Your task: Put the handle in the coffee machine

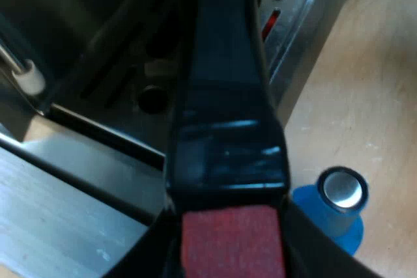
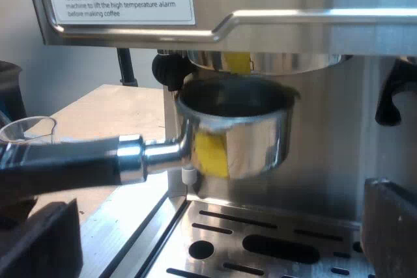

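The metal holder hangs just under the espresso machine's brew head, its cup open upward and a small gap left above its rim. Its dark handle reaches out away from the machine. In the left wrist view the same handle runs straight away from me over the drip tray. My left gripper is shut on it at the red end. My right gripper is open over the drip tray, its fingers wide apart and holding nothing.
A blue tamper with a shiny metal top stands on the wooden table beside the machine's base. A measuring glass sits on the table beyond the handle. The steam wand's black knob hangs close to the holder's cup.
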Available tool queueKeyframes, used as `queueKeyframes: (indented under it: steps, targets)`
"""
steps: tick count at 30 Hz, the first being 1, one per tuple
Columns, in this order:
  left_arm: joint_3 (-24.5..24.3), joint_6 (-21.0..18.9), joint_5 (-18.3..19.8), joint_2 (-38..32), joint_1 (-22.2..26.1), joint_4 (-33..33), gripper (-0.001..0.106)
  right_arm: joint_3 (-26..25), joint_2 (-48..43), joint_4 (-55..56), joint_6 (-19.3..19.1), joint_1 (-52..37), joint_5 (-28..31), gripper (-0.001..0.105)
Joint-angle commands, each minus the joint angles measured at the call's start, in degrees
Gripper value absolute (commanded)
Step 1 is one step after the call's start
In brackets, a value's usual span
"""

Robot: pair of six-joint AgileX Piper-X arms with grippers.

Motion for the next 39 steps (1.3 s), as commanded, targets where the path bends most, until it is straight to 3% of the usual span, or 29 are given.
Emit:
queueKeyframes:
  steps: [1,20,27,39]
  targets:
    - [-1.2,-0.5,3.6,1.1,-0.1,-2.0,0.0,0.0,-0.1,-0.4,-0.2,-0.3,-0.4,0.087]
    - [-3.6,-2.0,4.0,4.6,-2.2,-4.3,0.0,0.0,-0.1,-0.4,-0.2,-0.3,-0.4,0.087]
    - [-4.0,-6.6,2.9,4.9,-3.6,-8.3,0.0,0.0,-0.1,-0.4,-0.2,-0.3,-0.4,0.087]
    - [-4.0,-6.6,1.8,4.9,-3.6,-9.0,0.0,0.0,-0.1,-0.4,-0.2,-0.3,-0.4,0.087]
